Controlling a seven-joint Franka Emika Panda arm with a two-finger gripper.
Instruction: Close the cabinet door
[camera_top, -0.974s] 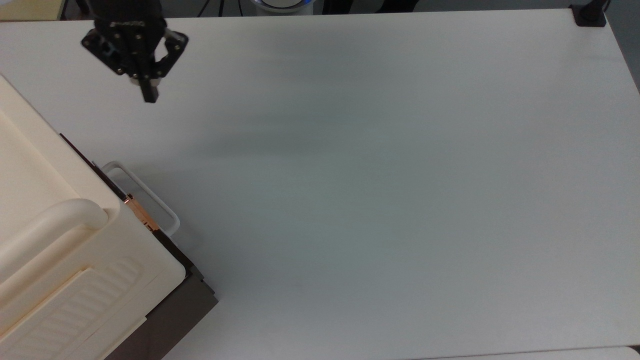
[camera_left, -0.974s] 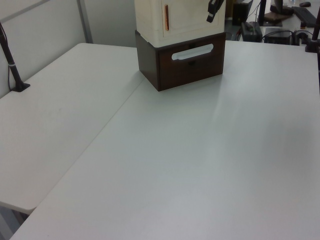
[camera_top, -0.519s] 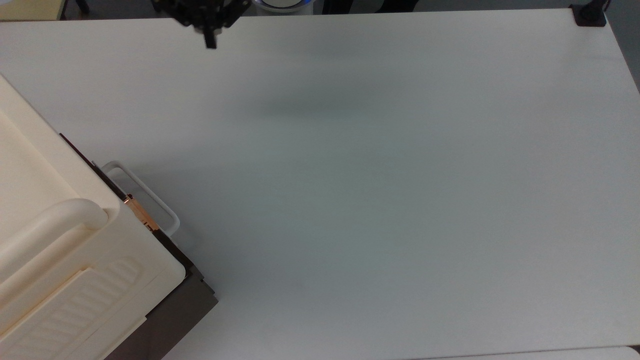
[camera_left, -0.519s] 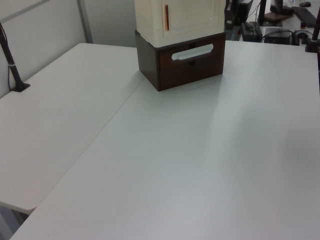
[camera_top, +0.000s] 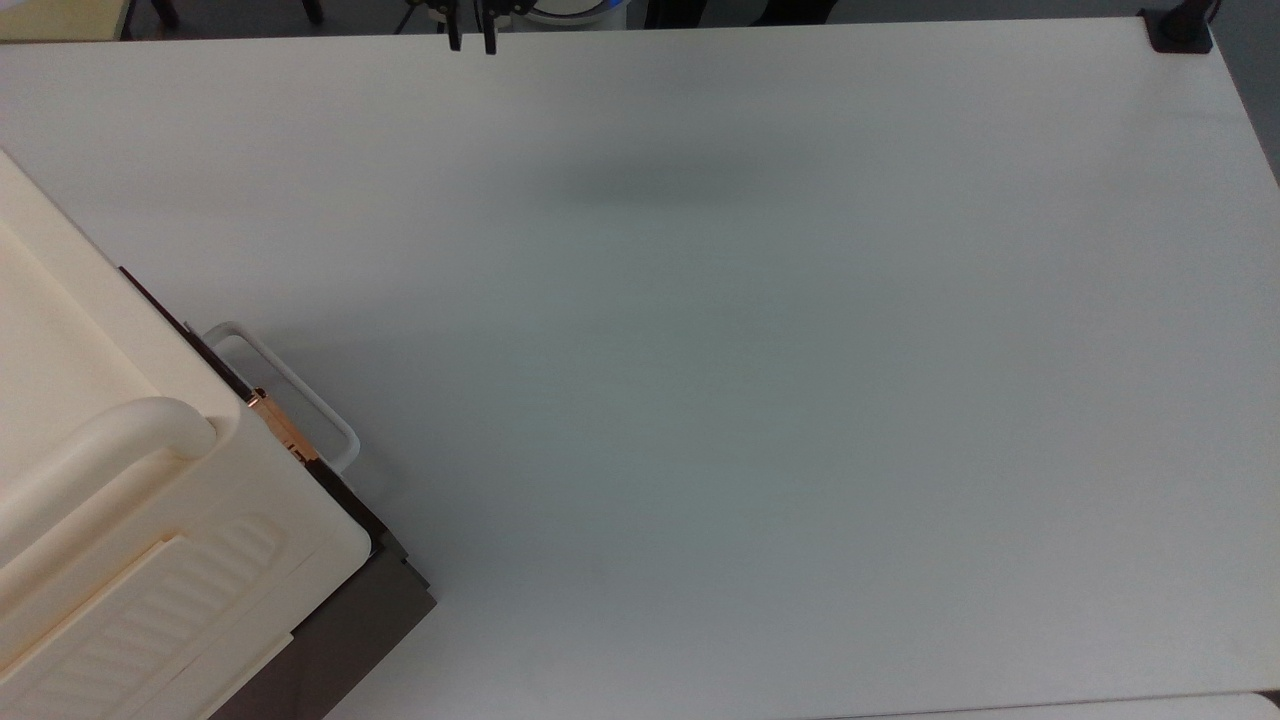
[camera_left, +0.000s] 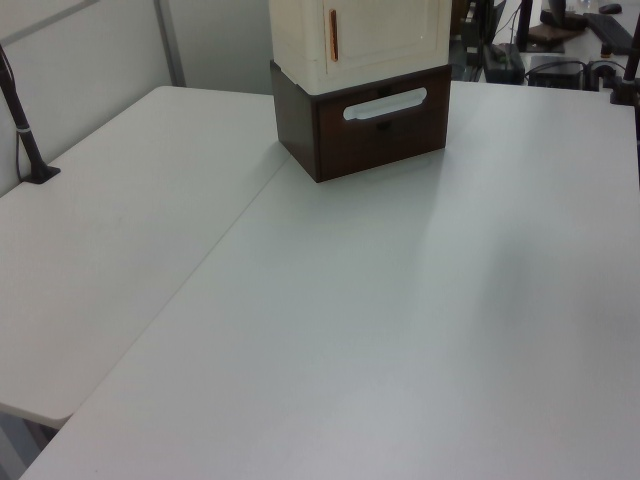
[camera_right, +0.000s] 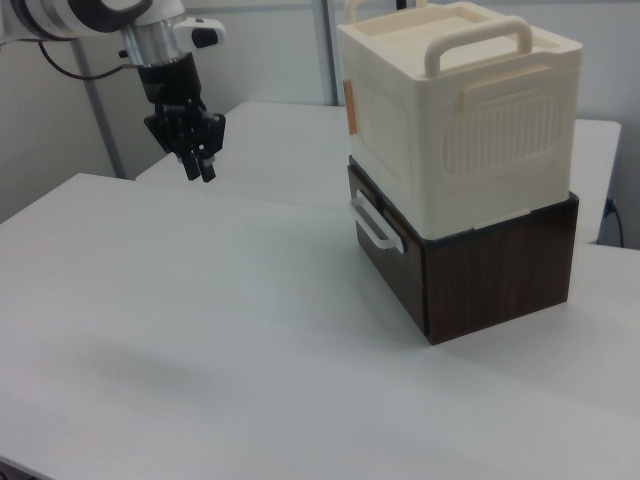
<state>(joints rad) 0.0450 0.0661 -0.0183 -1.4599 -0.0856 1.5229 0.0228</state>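
The cabinet door (camera_left: 390, 30) is the cream front panel of the cream cabinet (camera_right: 470, 130), which sits on a dark brown base (camera_right: 495, 275). The door lies flush with the cabinet front, and an orange strip handle (camera_left: 333, 35) runs along its edge. In the right view the door (camera_right: 378, 135) faces that view's left. My gripper (camera_right: 199, 172) hangs in the air well to the right view's left of the cabinet, touching nothing. In the top view my gripper (camera_top: 472, 38) is at the upper edge, its two fingers apart with nothing between them.
The brown base carries a white loop handle (camera_top: 290, 390) that sticks out over the white table (camera_top: 750, 350). A black clamp (camera_top: 1180, 30) sits at the table's far corner in the top view. A black post (camera_left: 25, 130) stands at the left view's left edge.
My gripper has moved away from the cabinet, toward the top view's right and upper edge, and it is still in the left view, at the upper edge. The cabinet and its door have not moved.
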